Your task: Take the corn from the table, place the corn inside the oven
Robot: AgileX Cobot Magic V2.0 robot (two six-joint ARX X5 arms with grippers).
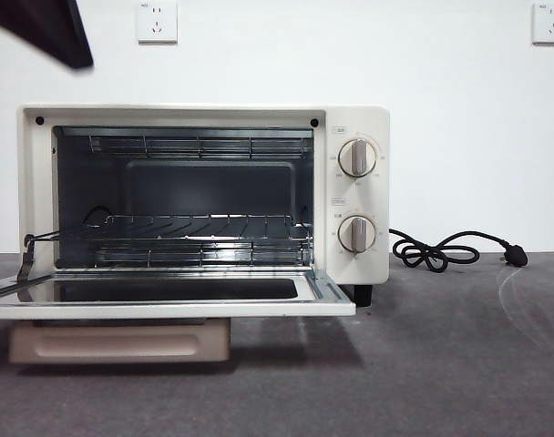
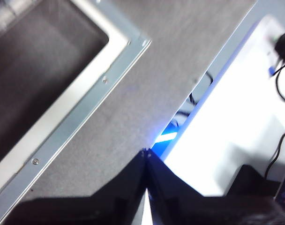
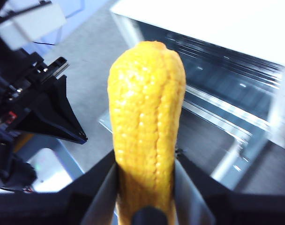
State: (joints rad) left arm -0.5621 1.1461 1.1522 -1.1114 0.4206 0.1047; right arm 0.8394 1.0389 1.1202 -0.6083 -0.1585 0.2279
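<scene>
Right claw grips corn; keep it level entering the open oven at two o'clock. Left claw closed, empty.

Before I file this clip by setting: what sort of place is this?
Probably a lab bench staged as a kitchen: a toaster oven on a bare grey table, a plain white wall with sockets, and robot arms, one holding corn.

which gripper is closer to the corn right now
Right. The right gripper has its jaws clamped on the corn. The left gripper, jaws shut, hangs off to the side of it, apart.
</scene>
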